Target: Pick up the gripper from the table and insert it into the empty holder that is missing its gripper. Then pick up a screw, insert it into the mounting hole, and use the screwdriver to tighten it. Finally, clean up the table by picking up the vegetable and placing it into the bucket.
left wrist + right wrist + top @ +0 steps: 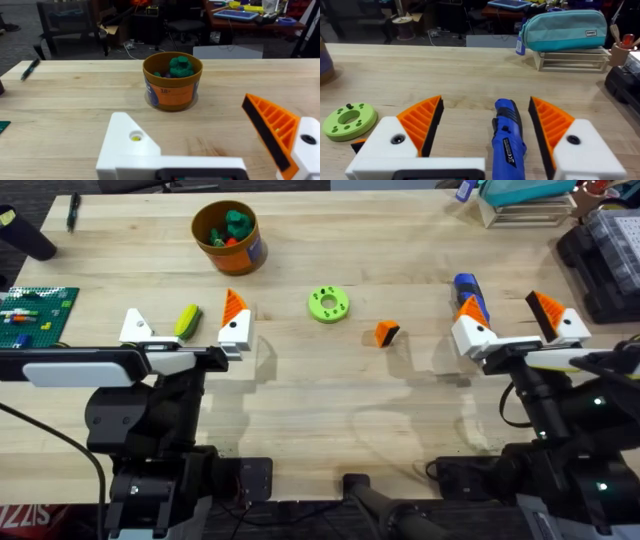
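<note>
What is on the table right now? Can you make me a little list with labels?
loose gripper: orange wedge lying on the table, between the green disc and the right end effector
empty holder: white block on the left end effector, no orange tip
screwdriver: blue, lying between the right end effector's open fingers
vegetable: yellow-green, on the table between the left fingers
bucket: orange, toys already inside

Pale matt wood table (330,380); glossy blue plastic screwdriver (507,132).
</note>
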